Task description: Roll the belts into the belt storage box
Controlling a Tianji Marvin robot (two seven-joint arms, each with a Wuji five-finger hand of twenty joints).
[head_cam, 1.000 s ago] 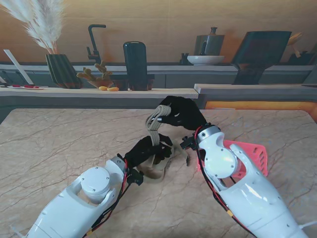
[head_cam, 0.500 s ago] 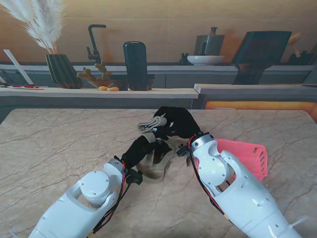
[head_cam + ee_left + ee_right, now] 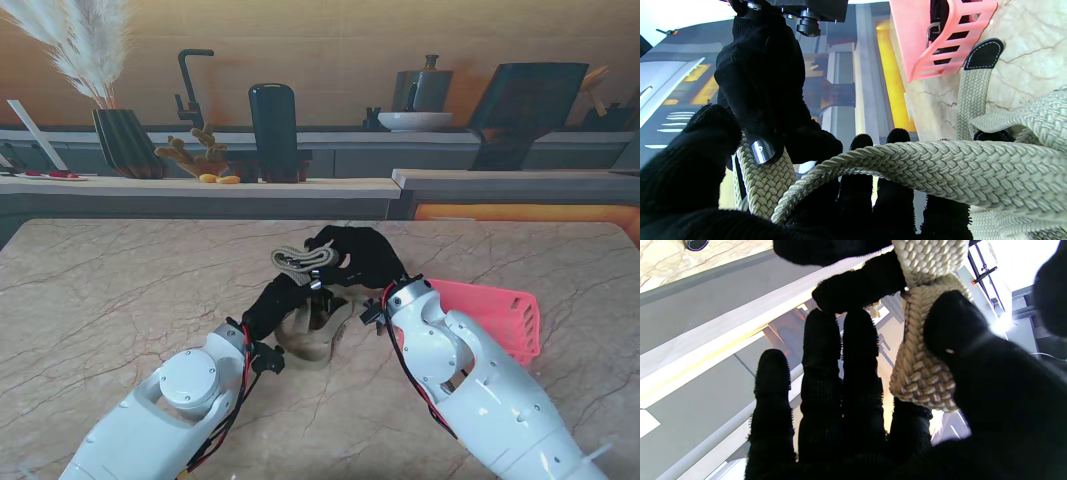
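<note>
Stand view: a veined marble table was seen before a grey counter. A woven beige belt was pinched between both black-gloved hands, left hand and right hand; beside the right fingers stood a slatted pink box.

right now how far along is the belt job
Done: one dark belt already sits in the pink box. In hand: both hands, left hand and right hand, grip the beige belt, partly wound, most of it loose on the table. Left: finish the roll and put it in the box.
</note>
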